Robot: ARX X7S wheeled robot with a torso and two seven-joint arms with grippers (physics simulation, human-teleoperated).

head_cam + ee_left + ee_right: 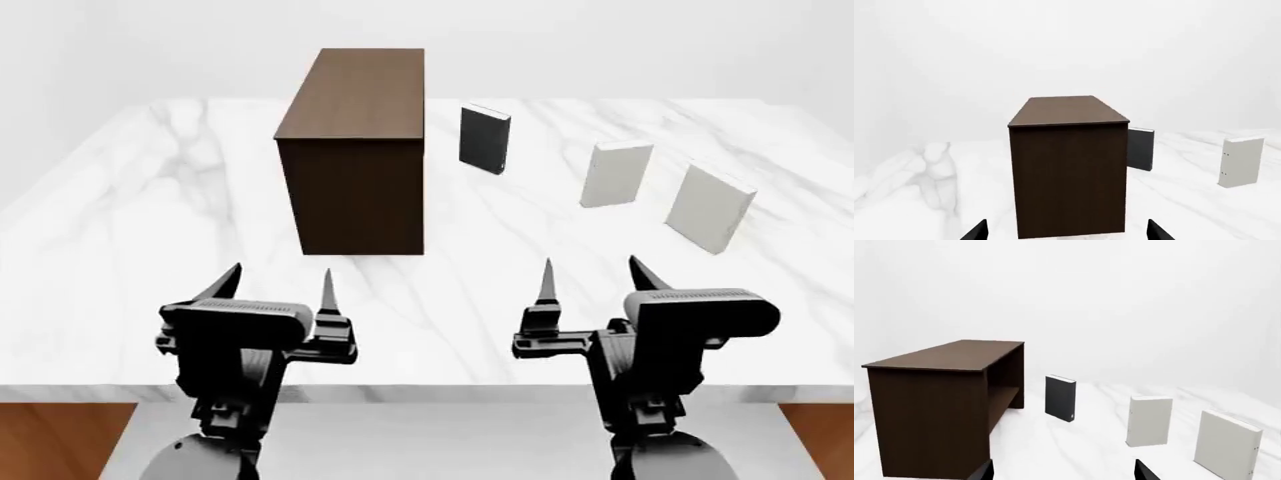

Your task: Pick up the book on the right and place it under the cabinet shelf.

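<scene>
The book (709,207), pale grey with a broad cover, stands upright at the far right of the marble table (160,230); the right wrist view shows the book (1226,444) too. The cabinet shelf (354,150) is a big dark brown box at the left-centre, and its open side with an inner board shows on the cabinet shelf (997,390) in the right wrist view. My right gripper (591,280) hovers open and empty near the table's front edge, well short of the book. My left gripper (280,285) is open and empty in front of the cabinet shelf (1071,170).
A black book (485,138) stands just right of the cabinet, and a chunkier off-white book (617,174) stands between it and the grey one. A pale book (1241,162) shows at the left wrist view's edge; I cannot tell which one it is.
</scene>
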